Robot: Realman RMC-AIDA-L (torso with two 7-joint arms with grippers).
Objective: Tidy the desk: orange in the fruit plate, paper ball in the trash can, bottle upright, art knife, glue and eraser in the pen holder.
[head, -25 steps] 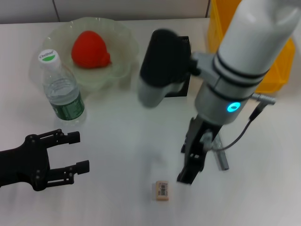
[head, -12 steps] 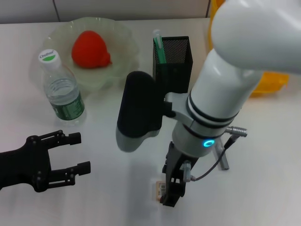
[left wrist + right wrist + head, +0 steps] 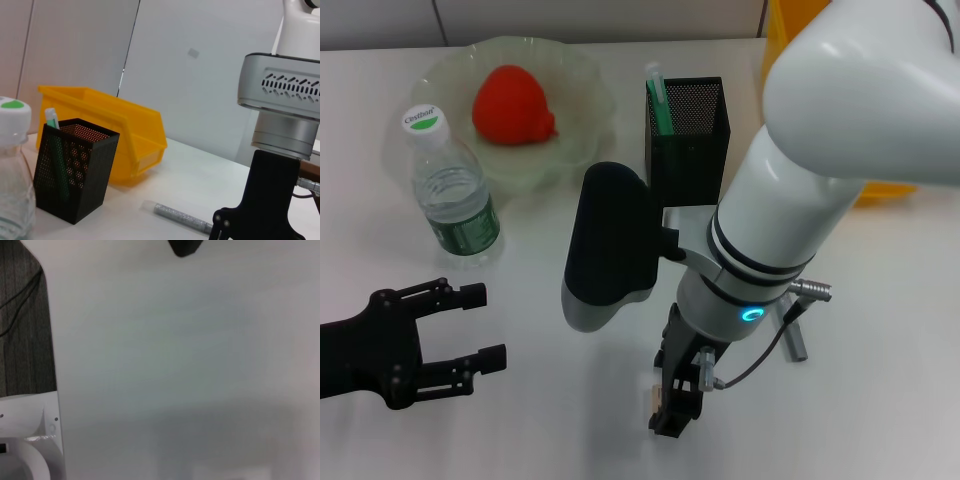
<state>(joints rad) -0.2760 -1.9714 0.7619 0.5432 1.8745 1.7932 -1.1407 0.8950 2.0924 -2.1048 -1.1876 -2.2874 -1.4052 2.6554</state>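
Observation:
The orange (image 3: 513, 105) lies in the fruit plate (image 3: 582, 75) at the back left. In front of it the bottle (image 3: 450, 190) stands upright. The art knife (image 3: 658, 95) sticks up inside the pen holder (image 3: 688, 140). The glue (image 3: 796, 338) lies on the desk (image 3: 550, 420), partly behind my right arm. My right gripper (image 3: 674, 400) is down over the eraser (image 3: 657, 397), which shows only as a beige sliver. My left gripper (image 3: 492, 322) rests open and empty at the front left. The paper ball is out of view. The left wrist view shows the pen holder (image 3: 75, 170) and the glue (image 3: 180, 217).
The yellow trash can (image 3: 892, 185) stands at the back right behind my right arm, and it also shows in the left wrist view as the trash can (image 3: 112, 125) behind the pen holder. The right wrist view shows bare white desk (image 3: 175, 365).
My right arm has swung forward and to the left, from beside the glue down onto the eraser, which it now mostly hides. The left arm has barely moved.

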